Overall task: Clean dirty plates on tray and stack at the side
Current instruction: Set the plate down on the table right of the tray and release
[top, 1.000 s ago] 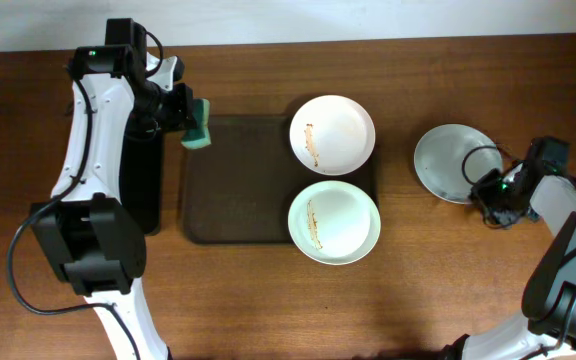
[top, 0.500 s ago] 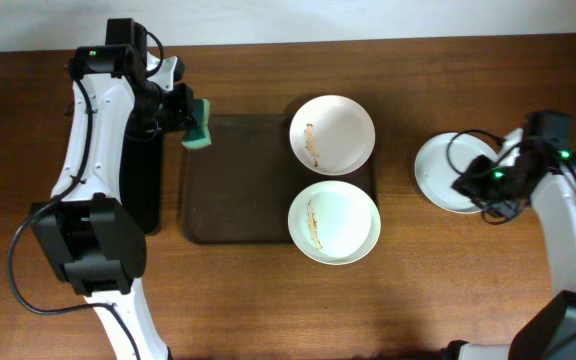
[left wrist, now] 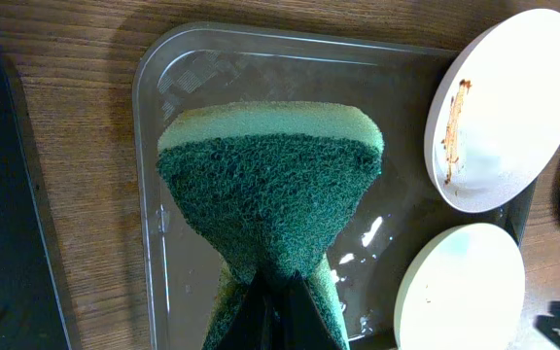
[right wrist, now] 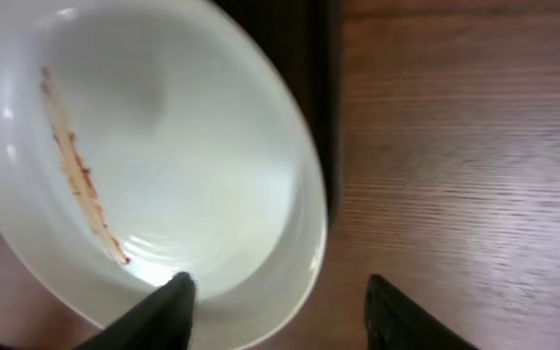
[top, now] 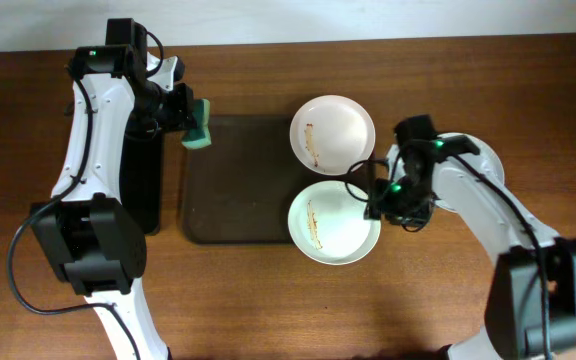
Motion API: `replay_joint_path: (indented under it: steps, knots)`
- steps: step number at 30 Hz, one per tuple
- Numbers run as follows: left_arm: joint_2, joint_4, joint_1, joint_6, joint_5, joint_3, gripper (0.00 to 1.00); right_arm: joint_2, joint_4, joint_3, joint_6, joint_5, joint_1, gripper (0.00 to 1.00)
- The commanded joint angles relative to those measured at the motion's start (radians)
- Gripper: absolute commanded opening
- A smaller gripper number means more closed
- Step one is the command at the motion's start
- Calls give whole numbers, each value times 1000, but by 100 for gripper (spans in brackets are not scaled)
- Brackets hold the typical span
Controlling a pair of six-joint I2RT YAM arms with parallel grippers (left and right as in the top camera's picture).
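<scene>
Two white plates with brown streaks lie on the right end of the dark brown tray [top: 233, 190]: the far plate [top: 332, 135] and the near plate [top: 334, 222]. Both show in the left wrist view, the far plate [left wrist: 504, 107] and the near plate [left wrist: 460, 287]. My right gripper [top: 383, 200] is open at the near plate's [right wrist: 154, 156] right rim, one finger over its inside and one over the table [right wrist: 280, 301]. My left gripper [top: 183, 112] is shut on a green sponge [left wrist: 270, 194] above the tray's far left corner. The third plate is partly hidden under my right arm.
A narrow glossy black tray [top: 143, 185] lies left of the brown tray, under my left arm. Bare wooden table [top: 438, 290] lies right of the plates and along the front. The table's far edge runs along the top.
My right arm has swung left, from the plate at the right side of the table to the near plate's right rim. My left arm and the sponge have not moved.
</scene>
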State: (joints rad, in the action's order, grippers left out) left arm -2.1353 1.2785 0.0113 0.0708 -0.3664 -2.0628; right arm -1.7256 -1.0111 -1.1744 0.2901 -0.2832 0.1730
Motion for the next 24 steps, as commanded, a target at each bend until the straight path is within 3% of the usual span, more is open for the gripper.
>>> replay_joint_path:
  steps: [1, 5, 17, 21, 24]
  knots:
    - [5, -2, -4, -19, -3, -16, 1, -59, 3, -2, 6, -8, 18, 51]
    - [5, -2, -4, -19, -3, -16, 1, -95, 28, -2, 5, 6, 18, 35]
    - [5, -2, -4, -19, -3, -16, 1, -101, 59, 23, 6, 44, 47, 33]
    - [5, -2, -4, -19, -3, -16, 1, -101, 72, 31, 6, 44, 75, 29]
    - [5, -2, -4, -19, -4, -16, 1, -101, 72, 31, 8, 44, 93, 19]
